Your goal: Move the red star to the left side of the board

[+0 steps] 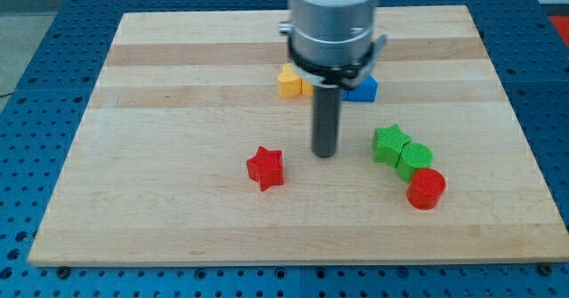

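The red star (265, 167) lies on the wooden board (178, 102), a little left of and below the board's centre. My tip (324, 154) stands to the right of the star and slightly above it in the view, with a small gap between them. The rod hangs from the grey arm head at the view's top.
A green star (389, 144), a green cylinder (414, 160) and a red cylinder (427, 189) cluster at the right. A yellow block (289, 82) and a blue block (363, 89) sit behind the arm, partly hidden by it.
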Motion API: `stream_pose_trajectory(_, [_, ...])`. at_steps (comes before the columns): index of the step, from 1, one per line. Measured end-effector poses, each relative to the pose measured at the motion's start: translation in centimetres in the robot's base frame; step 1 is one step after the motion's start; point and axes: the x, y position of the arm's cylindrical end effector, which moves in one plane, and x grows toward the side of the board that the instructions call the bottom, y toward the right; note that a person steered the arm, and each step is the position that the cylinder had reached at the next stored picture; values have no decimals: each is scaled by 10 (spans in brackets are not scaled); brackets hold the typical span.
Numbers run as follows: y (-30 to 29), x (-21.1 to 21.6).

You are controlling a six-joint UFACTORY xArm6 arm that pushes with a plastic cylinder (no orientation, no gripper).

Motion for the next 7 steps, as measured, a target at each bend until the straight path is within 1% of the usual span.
stream_pose_trajectory(1, [-1, 28])
stream_pose_trajectory(2, [-61, 53])
stream_pose_trajectory(3, [-124, 53])
stream_pose_trajectory(4, [-82, 55])
stream_pose_trajectory(5, [-31, 40])
stream_pose_trajectory(6, [-46, 13])
stream_pose_trajectory(7, [-111, 15])
